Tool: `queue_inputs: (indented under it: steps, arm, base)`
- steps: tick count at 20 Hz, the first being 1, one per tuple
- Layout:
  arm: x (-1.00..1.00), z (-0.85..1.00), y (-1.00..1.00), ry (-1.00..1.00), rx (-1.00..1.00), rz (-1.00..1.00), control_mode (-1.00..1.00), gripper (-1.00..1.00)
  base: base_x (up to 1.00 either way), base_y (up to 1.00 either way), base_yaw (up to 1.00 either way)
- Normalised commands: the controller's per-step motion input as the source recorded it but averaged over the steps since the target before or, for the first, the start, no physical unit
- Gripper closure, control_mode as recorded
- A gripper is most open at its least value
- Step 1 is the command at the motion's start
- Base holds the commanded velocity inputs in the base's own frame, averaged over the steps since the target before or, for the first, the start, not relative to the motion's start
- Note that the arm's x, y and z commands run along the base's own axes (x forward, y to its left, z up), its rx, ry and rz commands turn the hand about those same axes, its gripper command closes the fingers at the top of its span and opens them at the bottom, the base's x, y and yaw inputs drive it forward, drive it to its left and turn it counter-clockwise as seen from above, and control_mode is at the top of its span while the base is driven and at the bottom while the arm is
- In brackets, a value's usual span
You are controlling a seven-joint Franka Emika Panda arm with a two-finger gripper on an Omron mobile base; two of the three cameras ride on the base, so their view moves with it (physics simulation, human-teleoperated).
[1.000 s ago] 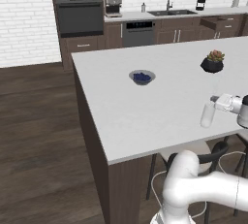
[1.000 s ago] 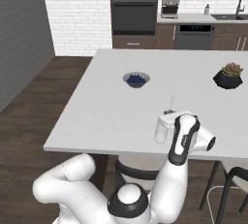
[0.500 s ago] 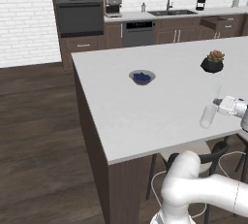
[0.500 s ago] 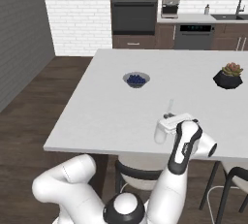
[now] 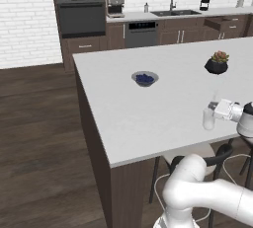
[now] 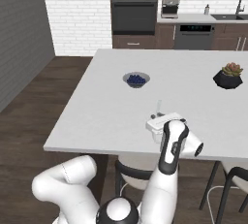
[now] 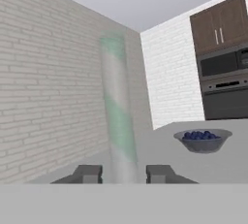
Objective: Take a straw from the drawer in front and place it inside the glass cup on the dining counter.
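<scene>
Straw standing in the cup, hand right at it

We see the hand (image 7: 123,174) level at the glass cup (image 5: 208,119) near the front edge of the white counter (image 5: 148,108). The straw (image 7: 118,116) stands upright between its fingers (image 7: 88,174), with small gaps on both sides, so the hand looks slightly open and not clamping. From the right base view the straw (image 6: 159,107) pokes up out of the cup. The blueberry bowl (image 5: 145,78) and the plant pot (image 5: 216,64) sit well apart from it.

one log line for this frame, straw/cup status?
phase: place | straw: upright between fingers, visible gaps both sides | glass cup: on dining counter, at gripper
</scene>
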Motion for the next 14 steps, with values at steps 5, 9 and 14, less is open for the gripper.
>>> queue_inputs:
  steps: [5,9,14]
  arm:
    - [0.0,0.0,0.01,0.0,0.0,0.0,-1.0,-1.0]
    - [0.0,0.06,-0.01,0.0,0.0,0.0,-1.0,-1.0]
    - [0.01,0.24,0.0,0.0,0.0,0.0,-1.0,-1.0]
  base:
    - [0.0,0.0,0.0]
    - [0.0,0.0,0.0]
    - [0.0,0.0,0.0]
